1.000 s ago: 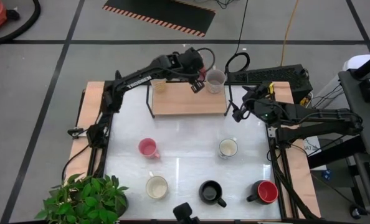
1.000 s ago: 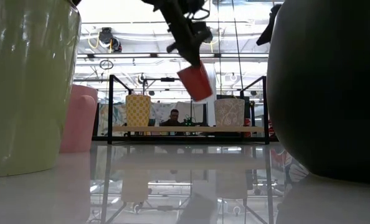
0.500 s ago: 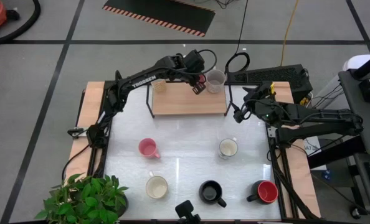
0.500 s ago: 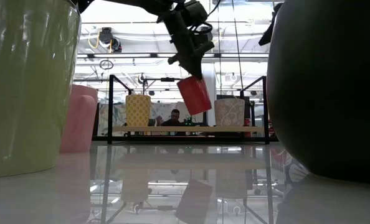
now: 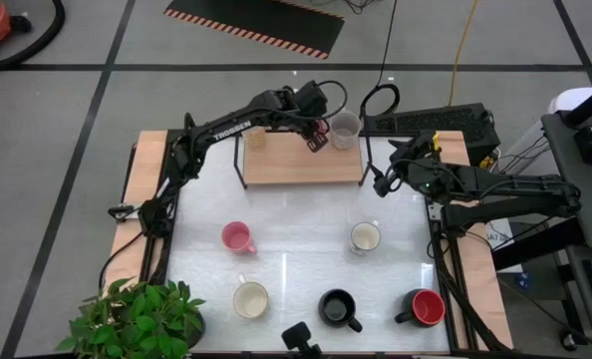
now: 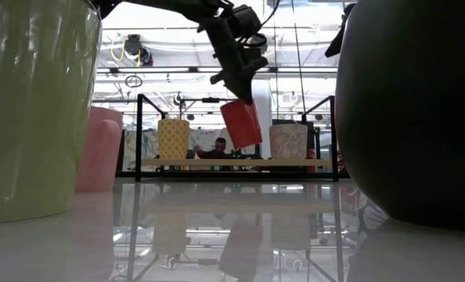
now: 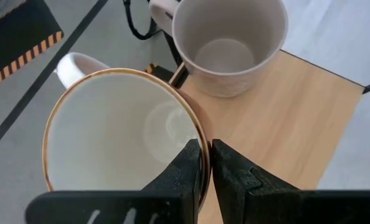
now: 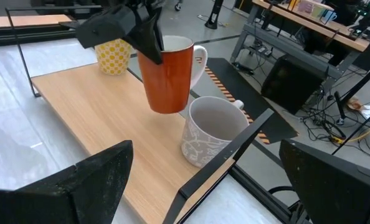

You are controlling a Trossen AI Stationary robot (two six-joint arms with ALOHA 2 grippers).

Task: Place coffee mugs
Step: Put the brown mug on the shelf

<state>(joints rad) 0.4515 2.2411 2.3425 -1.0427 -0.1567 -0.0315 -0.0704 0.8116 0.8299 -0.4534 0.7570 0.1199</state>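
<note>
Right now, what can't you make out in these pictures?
- Gap under the red mug above the wooden shelf: high view, hidden by the left gripper.
- Table mugs: low view, two close blurred shapes block them.
- Yellow mug: left wrist view, out of frame.

Overhead camera looks straight down on the whole table [image 5: 296, 239]. Low camera sits at tabletop level, facing the wooden shelf [image 6: 236, 163] across the table. Both wrist cameras view that shelf [image 8: 110, 118] closely, from opposite sides.

2 dark jointed arms, white TROSSEN lettering on left arm [image 5: 216, 130], black cables
</note>
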